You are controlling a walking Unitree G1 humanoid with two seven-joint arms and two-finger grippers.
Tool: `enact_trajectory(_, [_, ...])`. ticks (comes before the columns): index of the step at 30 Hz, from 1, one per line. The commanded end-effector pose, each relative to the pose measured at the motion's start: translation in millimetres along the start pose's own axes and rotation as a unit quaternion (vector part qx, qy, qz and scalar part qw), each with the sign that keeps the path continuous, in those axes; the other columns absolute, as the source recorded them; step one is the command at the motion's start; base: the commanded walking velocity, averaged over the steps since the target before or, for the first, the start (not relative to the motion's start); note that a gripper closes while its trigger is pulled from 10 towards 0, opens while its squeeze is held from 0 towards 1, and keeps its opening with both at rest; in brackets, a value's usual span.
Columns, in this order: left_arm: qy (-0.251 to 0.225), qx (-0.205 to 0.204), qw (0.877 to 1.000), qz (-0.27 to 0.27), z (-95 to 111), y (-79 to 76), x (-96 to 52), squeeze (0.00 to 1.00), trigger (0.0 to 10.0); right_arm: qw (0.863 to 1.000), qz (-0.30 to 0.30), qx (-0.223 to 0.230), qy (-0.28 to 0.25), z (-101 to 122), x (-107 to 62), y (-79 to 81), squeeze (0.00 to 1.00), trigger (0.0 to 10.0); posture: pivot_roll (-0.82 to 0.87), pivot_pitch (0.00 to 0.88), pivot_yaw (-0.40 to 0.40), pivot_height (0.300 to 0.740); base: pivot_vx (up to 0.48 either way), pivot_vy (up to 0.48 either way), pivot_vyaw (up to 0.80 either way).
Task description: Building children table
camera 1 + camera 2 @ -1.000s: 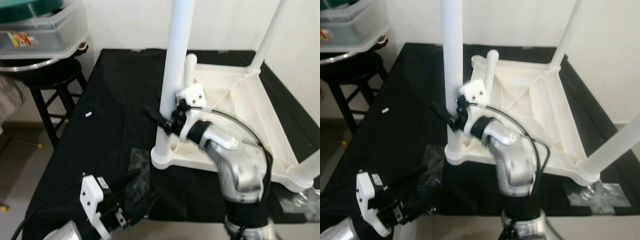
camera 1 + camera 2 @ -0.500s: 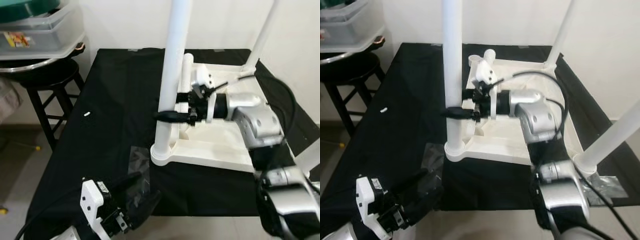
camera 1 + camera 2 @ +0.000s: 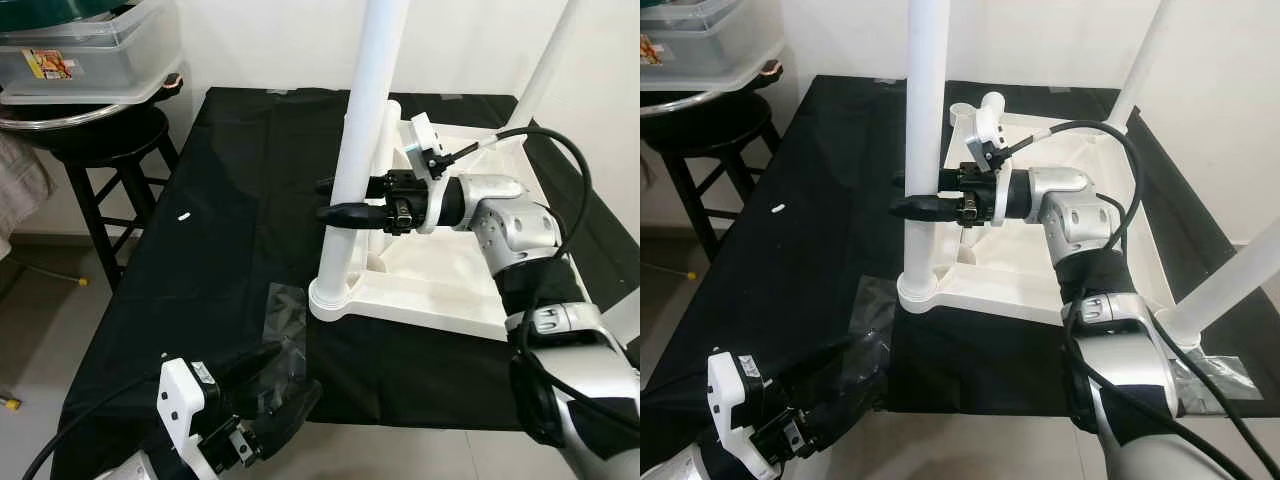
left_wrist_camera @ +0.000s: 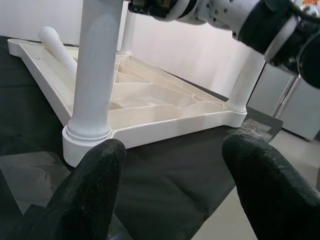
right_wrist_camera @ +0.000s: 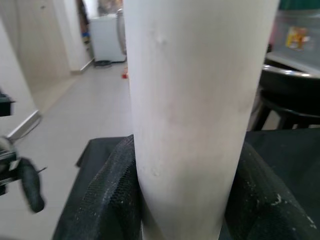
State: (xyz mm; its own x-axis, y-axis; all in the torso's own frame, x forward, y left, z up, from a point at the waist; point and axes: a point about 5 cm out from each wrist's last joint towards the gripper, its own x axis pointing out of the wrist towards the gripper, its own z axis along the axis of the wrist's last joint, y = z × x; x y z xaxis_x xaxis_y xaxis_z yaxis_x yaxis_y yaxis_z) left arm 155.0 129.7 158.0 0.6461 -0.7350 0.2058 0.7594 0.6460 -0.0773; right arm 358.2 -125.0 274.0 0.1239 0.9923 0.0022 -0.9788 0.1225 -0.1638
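Right arm has swung level; right gripper (image 3: 335, 200) clamps the near leg (image 3: 362, 140) at tabletop's (image 3: 470, 270) 9 o'clock. Three legs socketed, fourth leg (image 3: 382, 135) loose. Left gripper (image 3: 270, 390) open.

An upturned white children table (image 3: 1080, 270) lies on a black-covered surface (image 3: 820, 230), its legs pointing up. The near-left leg (image 3: 921, 150) stands upright in its corner socket at about 7 o'clock of the tabletop. The right gripper (image 3: 923, 195) reaches in from 3 o'clock, its black fingers (image 3: 915, 207) closed around this leg at mid-height. A loose white leg (image 3: 985, 125) lies tilted on the tabletop just behind the wrist. Two more legs rise at 1 o'clock and 4 o'clock. Clear tape is stuck on the cloth at 7 o'clock, near the left gripper (image 3: 840, 395), fingers spread, low by the table edge. A black stool (image 3: 700, 140) stands at 10 o'clock.
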Motion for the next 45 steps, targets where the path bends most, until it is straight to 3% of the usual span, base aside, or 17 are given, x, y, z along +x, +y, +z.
enact_trajectory(1, [0.006,-0.003,1.0,-0.001,-1.2,-0.7,-1.4,0.0,10.0,0.999,-0.03,-0.015,0.001,-3.6,-2.7,0.1,0.0,0.0,0.14,0.15,-0.056,0.74,0.0,0.0,0.0])
enact_trajectory(6, [0.005,-0.004,1.0,0.001,-2.1,0.9,-1.8,0.0,10.0,0.994,-0.111,-0.002,-0.023,-15.0,6.3,14.7,0.0,0.0,0.12,0.143,-0.066,0.74,0.0,0.0,0.0])
enact_trajectory(7, [0.005,-0.004,1.0,0.001,-2.5,1.7,-1.9,0.0,10.0,0.976,-0.213,0.016,-0.036,-24.4,16.0,17.9,0.0,0.0,0.11,0.139,-0.065,0.74,0.0,0.0,0.0])
enact_trajectory(8, [0.005,-0.004,1.0,0.0,-2.5,3.1,-1.5,0.0,10.0,0.923,-0.385,-0.008,0.01,-43.7,16.9,32.0,0.0,0.0,0.1,0.135,-0.055,0.74,0.0,0.0,0.0])
enact_trajectory(10, [0.005,-0.002,1.0,-0.001,-4.0,6.2,-0.4,0.0,10.0,0.88,-0.473,-0.006,0.037,-64.2,35.6,79.6,0.0,0.0,0.09,0.112,-0.041,0.74,0.0,0.0,0.0])
enact_trajectory(11, [0.005,0.0,1.0,-0.001,-4.6,7.1,0.0,0.0,10.0,0.883,-0.467,0.011,0.033,-67.2,43.1,90.8,0.0,0.0,0.09,0.108,-0.038,0.74,0.0,0.0,0.0])
enact_trajectory(19, [0.006,0.002,1.0,-0.003,-5.3,7.0,1.8,0.0,10.0,0.903,-0.429,0.021,0.016,-60.4,55.1,84.9,0.0,0.0,0.11,0.103,-0.051,0.74,0.0,0.0,0.0])
enact_trajectory(20, [0.006,0.003,1.0,-0.003,-5.2,6.5,1.2,0.0,10.0,0.91,-0.412,0.033,0.02,-53.5,57.6,82.9,0.0,10.0,0.11,0.104,-0.049,0.74,0.0,0.0,0.0])
enact_trajectory(23, [0.006,0.003,1.0,-0.003,-5.1,6.1,1.1,0.0,10.0,0.911,-0.411,0.035,0.022,-50.7,57.5,81.6,0.0,10.0,0.11,0.105,-0.048,0.74,0.0,0.0,0.0])
enact_trajectory(24, [0.005,0.002,1.0,-0.004,-4.6,5.2,1.1,0.0,10.0,0.934,-0.354,0.041,-0.006,-36.6,58.7,82.5,1.0,10.0,0.11,0.114,-0.048,0.74,0.0,0.0,0.0])
enact_trajectory(27, [0.005,0.001,1.0,-0.004,-4.4,4.9,1.2,0.0,10.0,0.945,-0.323,0.049,-0.015,-32.3,59.5,83.4,1.0,10.0,0.11,0.116,-0.048,0.74,0.0,0.0,0.0])
enact_trajectory(28, [0.004,0.001,1.0,-0.004,-3.9,4.3,1.4,0.0,10.0,0.969,-0.245,0.04,-0.014,-27.1,59.3,85.5,1.0,10.0,0.11,0.124,-0.05,0.74,0.0,0.0,0.0])
enact_trajectory(29, [0.003,0.0,1.0,-0.004,-3.3,3.7,1.5,0.0,10.0,0.984,-0.175,0.019,-0.017,-21.7,54.8,85.1,0.18,10.0,0.12,0.131,-0.052,0.74,0.0,0.0,0.0])
enact_trajectory(30, [0.003,0.0,1.0,-0.004,-3.3,3.7,1.5,0.0,10.0,0.984,-0.175,0.019,-0.017,-21.7,54.8,85.1,0.18,10.0,0.12,0.131,-0.052,0.74,0.0,0.0,0.0])
enact_trajectory(31, [0.002,0.0,1.0,-0.003,-2.5,2.8,1.6,0.0,10.0,0.992,-0.125,0.003,-0.016,-17.7,47.8,78.5,0.0,10.0,0.12,0.138,-0.053,0.74,0.0,0.0,0.0])
enact_trajectory(38, [0.001,-0.002,1.0,0.001,1.0,-1.4,-1.0,0.0,10.0,0.999,-0.016,-0.033,0.004,-12.0,27.6,41.4,0.0,10.0,0.15,0.168,-0.055,0.74,0.0,0.0,0.0])
enact_trajectory(45, [0.006,-0.007,1.0,0.006,4.6,-9.1,-7.5,0.0,10.0,1.0,0.008,-0.027,-0.001,3.4,25.1,14.6,0.0,10.0,0.19,0.207,-0.063,0.74,0.0,0.0,0.0])
